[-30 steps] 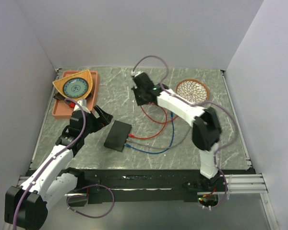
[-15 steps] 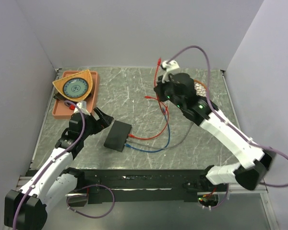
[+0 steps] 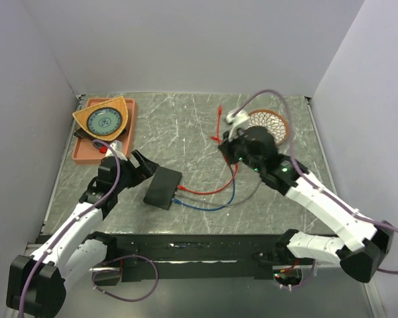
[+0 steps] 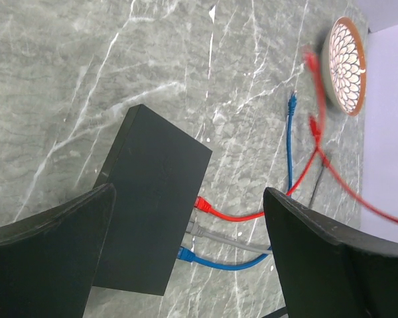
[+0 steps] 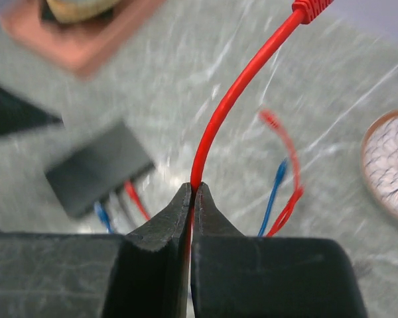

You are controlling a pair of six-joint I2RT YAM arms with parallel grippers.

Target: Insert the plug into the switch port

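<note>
Inspector: Boxes?
Clerk: One black box [image 3: 162, 187]. Three leads are plugged into it: one red cable [image 4: 232, 215], one grey cable [image 4: 232, 243], one blue cable [image 4: 219, 265].
Inspector: Loose plugs?
Clerk: Four: a red plug [image 5: 310, 8], a second red plug [image 5: 268, 119], one blue plug [image 4: 292, 101], one grey plug.
Inspector: Dishes?
Clerk: One tray [image 3: 86, 154], one triangular plate [image 3: 105, 119], two round dishes [image 3: 268, 124].
Inspector: Arms?
Clerk: Two: left arm [image 3: 67, 228], right arm [image 3: 318, 199].

right tool [image 5: 191, 193] higher, red cable [image 5: 233, 96] brought nearer

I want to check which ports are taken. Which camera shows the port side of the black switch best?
The left wrist view: the switch is sharp, with a red plug, a grey plug and a blue plug in its edge. The top view shows it small; the right wrist view, blurred.
</note>
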